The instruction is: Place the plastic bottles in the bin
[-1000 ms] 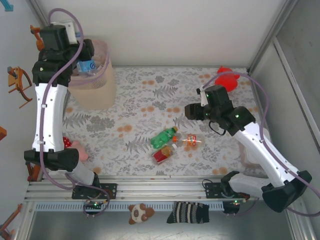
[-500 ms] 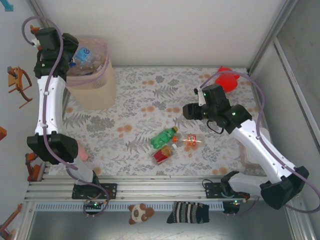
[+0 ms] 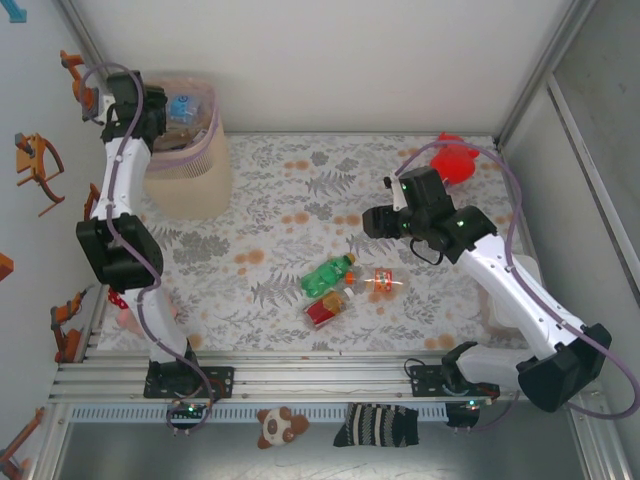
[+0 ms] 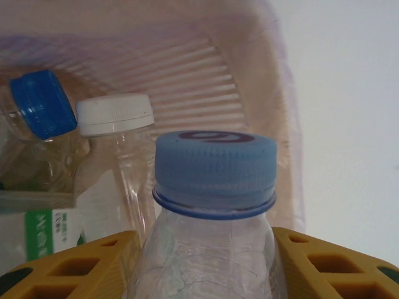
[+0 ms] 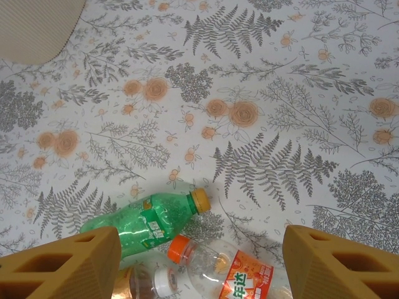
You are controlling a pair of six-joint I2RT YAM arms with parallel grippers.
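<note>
My left gripper (image 3: pixel 163 108) hangs over the mouth of the beige bin (image 3: pixel 190 180), opening around a clear bottle with a blue cap (image 4: pixel 215 168). That bottle points down into the pinkish-lined bin (image 4: pixel 249 81). Two more bottles lie inside, one blue-capped (image 4: pixel 43 103) and one white-capped (image 4: pixel 115 115). My right gripper (image 3: pixel 375 222) hovers open above three bottles in the middle of the table. They are a green one (image 5: pixel 140 225), an orange-labelled one (image 5: pixel 240 274) and a brown one with a red label (image 3: pixel 323 310). Its yellow fingers (image 5: pixel 62 268) hold nothing.
A red plush toy (image 3: pixel 455 157) lies at the back right corner. A pink plush (image 3: pixel 128 315) is mostly hidden behind my left arm. Metal frame posts and walls close in both sides. A small bear toy (image 3: pixel 280 425) and a striped sock (image 3: pixel 375 425) lie below the front rail.
My left arm has moved its elbow away from the wall and its wrist has swung over the bin. My right gripper has hardly moved.
</note>
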